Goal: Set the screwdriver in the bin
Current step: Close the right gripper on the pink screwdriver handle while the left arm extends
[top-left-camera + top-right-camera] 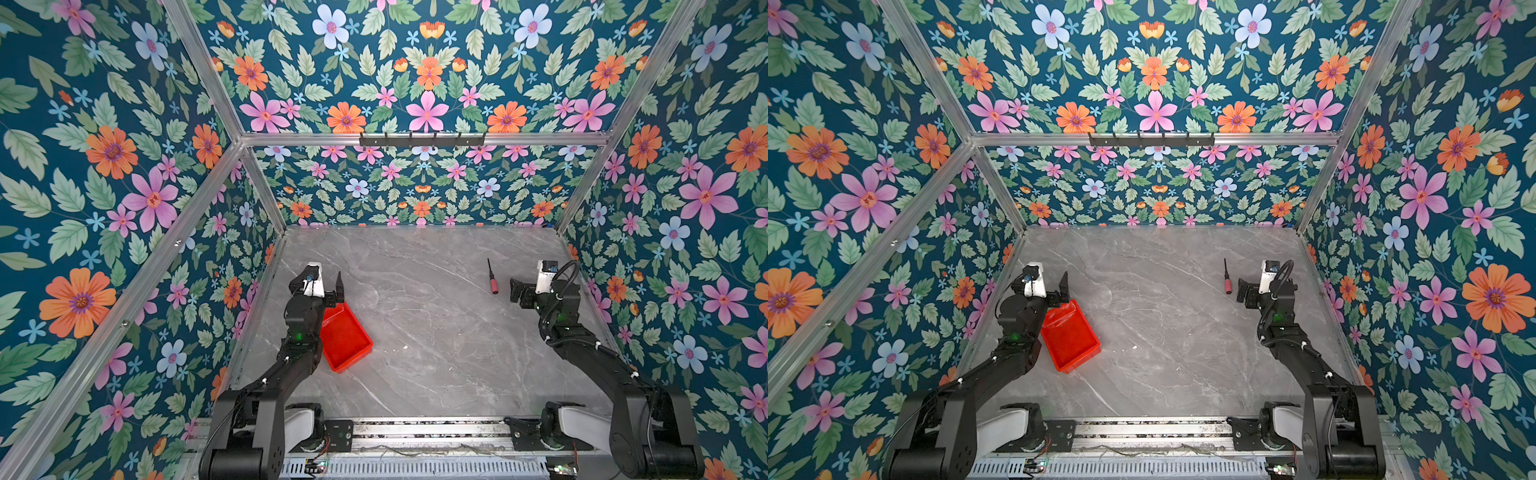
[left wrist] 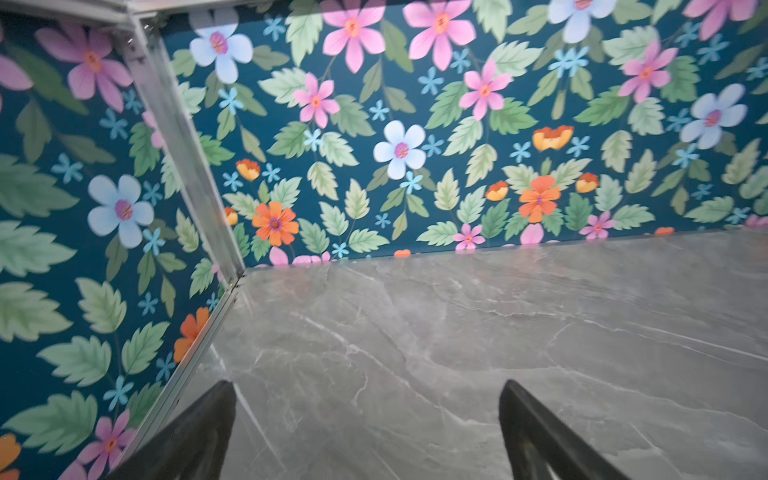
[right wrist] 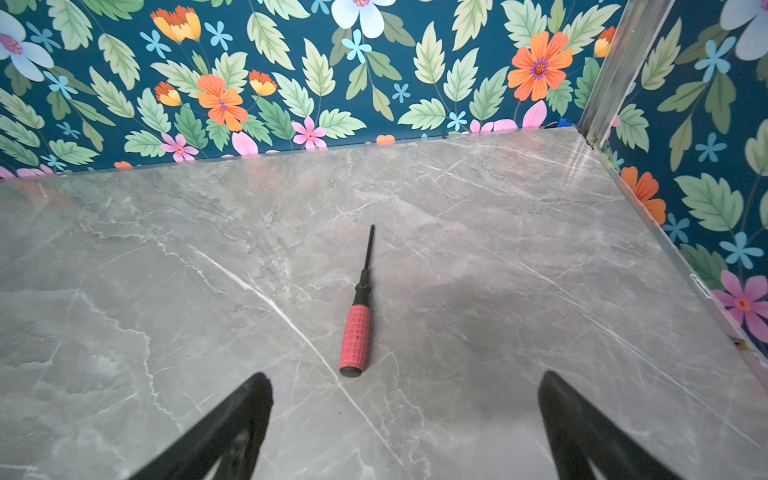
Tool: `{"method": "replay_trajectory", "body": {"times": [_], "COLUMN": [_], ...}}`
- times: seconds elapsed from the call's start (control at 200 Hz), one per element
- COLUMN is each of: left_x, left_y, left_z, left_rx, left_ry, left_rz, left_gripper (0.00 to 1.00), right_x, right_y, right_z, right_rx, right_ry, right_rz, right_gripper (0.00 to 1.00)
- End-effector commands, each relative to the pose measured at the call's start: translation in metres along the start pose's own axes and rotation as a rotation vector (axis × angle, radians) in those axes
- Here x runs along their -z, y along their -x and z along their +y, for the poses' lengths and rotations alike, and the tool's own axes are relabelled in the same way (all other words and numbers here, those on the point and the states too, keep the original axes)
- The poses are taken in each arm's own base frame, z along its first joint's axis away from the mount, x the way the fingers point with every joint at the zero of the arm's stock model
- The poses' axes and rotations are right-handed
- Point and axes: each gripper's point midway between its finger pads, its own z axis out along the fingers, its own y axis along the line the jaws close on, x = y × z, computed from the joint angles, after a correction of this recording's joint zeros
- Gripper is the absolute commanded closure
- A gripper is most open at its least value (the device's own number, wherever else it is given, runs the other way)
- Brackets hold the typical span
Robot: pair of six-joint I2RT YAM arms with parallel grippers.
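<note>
Fingers [image 3: 232, 424] of the right gripper [image 3: 404, 376] stand spread wide and hold nothing. The screwdriver [image 3: 360, 299] lies flat on the table [image 3: 166, 291] just ahead of them, with its pink handle nearest and its black shaft pointing away. Fingers [image 2: 199, 432] of the left gripper [image 2: 368, 384] are equally wide apart and empty, well apart from the screwdriver. In a top view the bin [image 1: 345, 336] also sits well apart from the screwdriver, across the table and partly hidden by the left arm. Likely trouble: the round handle could roll if one finger meets it first. A pinch on the thin shaft could slip. A release from high up could bounce the screwdriver over the bin's low walls. No brand, label or writing can be read.
</note>
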Motion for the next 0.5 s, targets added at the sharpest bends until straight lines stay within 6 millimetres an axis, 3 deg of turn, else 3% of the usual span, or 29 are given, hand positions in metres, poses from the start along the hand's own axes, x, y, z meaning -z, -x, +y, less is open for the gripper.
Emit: {"method": "replay_trajectory", "body": {"times": [0.0, 0.225, 0.495], "left_x": [0.002, 0.013, 0.039], "left_y": [-0.004, -0.004, -0.012], "left_z": [-0.034, -0.132, -0.228], "left_rx": [-0.035, -0.146, -0.18], "left_ry": [-0.104, -0.369, -0.618], "left_rz": [0.048, 0.064, 0.074], "left_gripper": [0.0, 0.0, 0.0], "right_x": [0.002, -0.001, -0.016], "right_y": [-0.018, -0.022, -0.034], "right_z": [0.002, 0.017, 0.009], "right_rx": [0.015, -0.018, -0.112], "right_ry": [-0.023, -0.007, -0.087], "right_rz": [0.125, 0.201, 0.372], "right_gripper": [0.01, 0.01, 0.01]}}
